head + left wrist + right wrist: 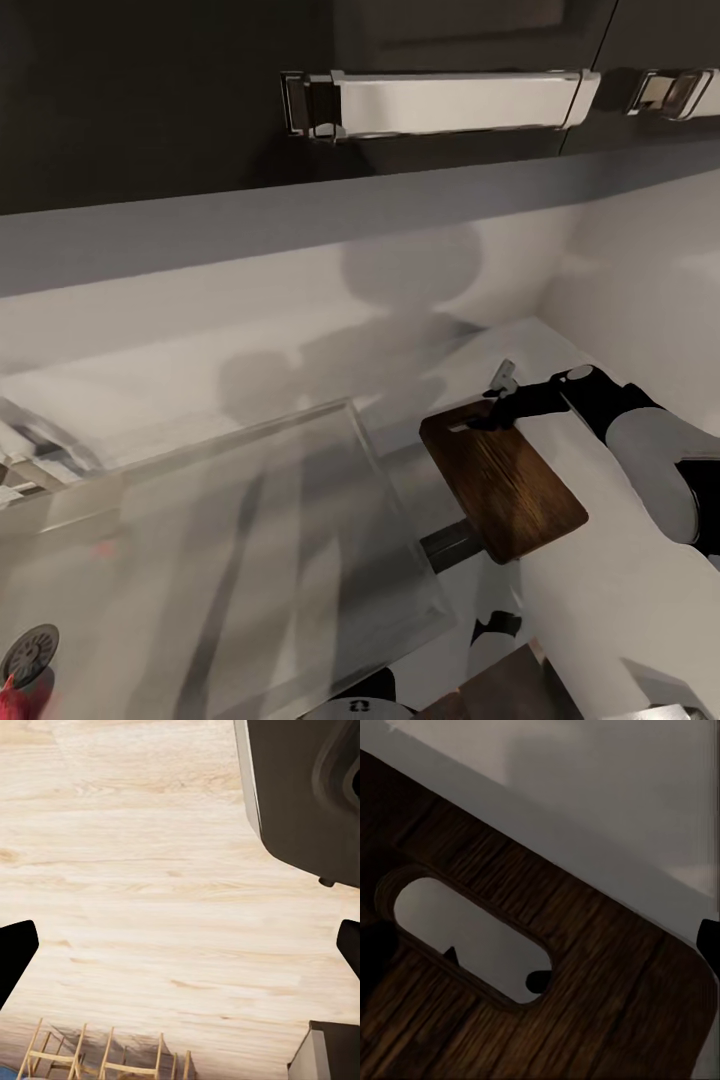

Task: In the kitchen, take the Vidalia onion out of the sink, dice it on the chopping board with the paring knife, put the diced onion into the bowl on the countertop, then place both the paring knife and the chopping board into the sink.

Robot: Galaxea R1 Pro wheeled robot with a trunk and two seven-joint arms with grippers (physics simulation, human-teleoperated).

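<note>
Dark brown chopping board (503,480) lying flat on the grey counter (620,590), just beside the right rim of the sink (200,560), its near corner overhanging the dark gap between basin and counter. Slot handle at the board's far end, close to the wall. Right fingers (487,420) down at that far end, over the slot; from the head camera, impossible to tell whether touching or slightly above. In the right wrist picture, the slot handle (469,937) up close, grey counter showing through it, wood grain all round, one dark fingertip (709,937) at each side of the picture; fingers spread wide apart, nothing seen clamped. Sink basin pale and glossy, round drain (30,652) at its near left corner, with a sliver of pinkish red, the Vidalia onion (12,692), right beside the drain at the picture's edge. Glossy black upper cabinets (150,100) above, long chrome handle (440,102). Left fingers (180,949) spread wide apart, nothing between them, aimed down at pale wood floor (150,870); wooden chair frames (105,1057) at the floor's far part.
</note>
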